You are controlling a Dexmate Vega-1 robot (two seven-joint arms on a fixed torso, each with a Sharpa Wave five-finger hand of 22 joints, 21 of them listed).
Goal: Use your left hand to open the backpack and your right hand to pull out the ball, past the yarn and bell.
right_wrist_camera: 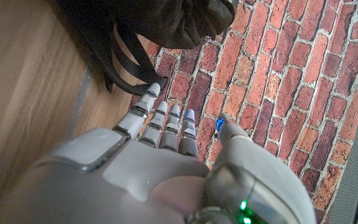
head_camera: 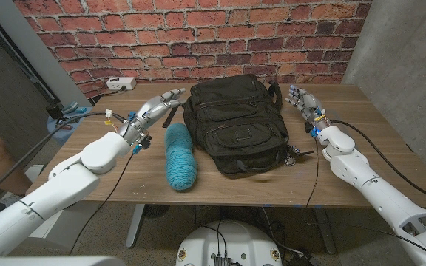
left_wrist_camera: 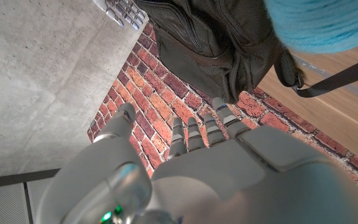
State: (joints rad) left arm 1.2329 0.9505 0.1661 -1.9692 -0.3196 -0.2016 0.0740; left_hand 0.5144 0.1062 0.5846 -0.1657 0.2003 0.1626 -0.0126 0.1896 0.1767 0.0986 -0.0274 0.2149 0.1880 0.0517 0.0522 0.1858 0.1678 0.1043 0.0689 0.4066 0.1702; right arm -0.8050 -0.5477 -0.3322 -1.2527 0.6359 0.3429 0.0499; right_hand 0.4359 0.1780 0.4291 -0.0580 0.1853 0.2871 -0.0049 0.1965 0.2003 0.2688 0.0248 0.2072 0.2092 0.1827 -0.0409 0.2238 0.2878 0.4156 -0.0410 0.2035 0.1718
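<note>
Backpack [head_camera: 234, 122]: mid-tabotop toward the far edge, apparently zipped, though the view is poor. Yarn [head_camera: 180, 156] already out, beside it. Left hand [head_camera: 156, 107], right hand [head_camera: 304, 101]: flanking, fingers spread, empty. Opening and ball retrieval remain.

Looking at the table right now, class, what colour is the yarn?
Teal blue. The yarn shows best in the head view, lying beside the backpack.

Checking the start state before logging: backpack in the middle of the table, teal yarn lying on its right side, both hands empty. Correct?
Not quite. In the head view the teal yarn lies on the robot's left of the backpack, near the left hand, not on its right. The rest holds: the backpack sits mid-table, and the left hand and right hand hold nothing.
</note>
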